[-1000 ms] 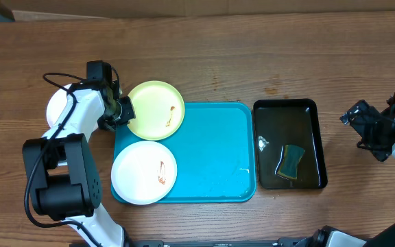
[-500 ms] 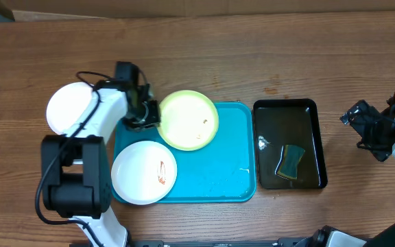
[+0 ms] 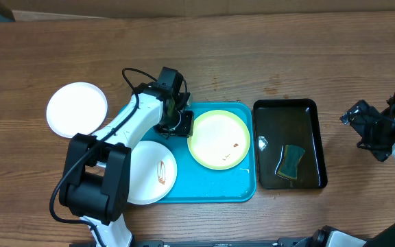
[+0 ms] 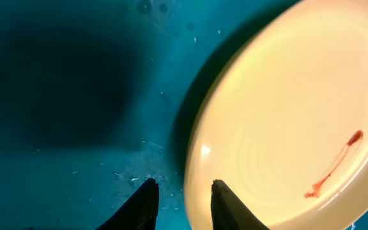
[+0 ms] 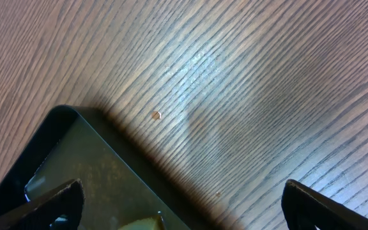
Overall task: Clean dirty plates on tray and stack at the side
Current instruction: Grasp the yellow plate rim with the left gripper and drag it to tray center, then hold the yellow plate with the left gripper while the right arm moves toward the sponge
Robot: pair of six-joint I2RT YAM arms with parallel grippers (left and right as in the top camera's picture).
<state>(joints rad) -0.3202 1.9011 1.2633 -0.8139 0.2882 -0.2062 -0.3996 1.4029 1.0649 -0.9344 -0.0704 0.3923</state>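
Observation:
The lime-green plate (image 3: 219,140) with a small brown smear lies over the right half of the turquoise tray (image 3: 211,184). My left gripper (image 3: 186,125) is opening at its left rim. In the left wrist view the fingers (image 4: 185,203) straddle the plate's edge (image 4: 280,128) over the tray (image 4: 75,96). A white plate (image 3: 153,171) with a brown smear sits on the tray's near-left corner, partly under my arm. A second white plate (image 3: 77,108) lies on the table left of the tray. My right gripper (image 3: 354,120) is open and empty at the far right (image 5: 181,204).
A glossy black tray (image 3: 311,130) stands right of the turquoise tray and holds a green-and-yellow sponge (image 3: 292,161). Its corner shows in the right wrist view (image 5: 56,153). Wooden tabletop surrounds everything.
My left gripper has carried the lime-green plate rightward from the tray's far-left corner to its right half. The right arm has not moved.

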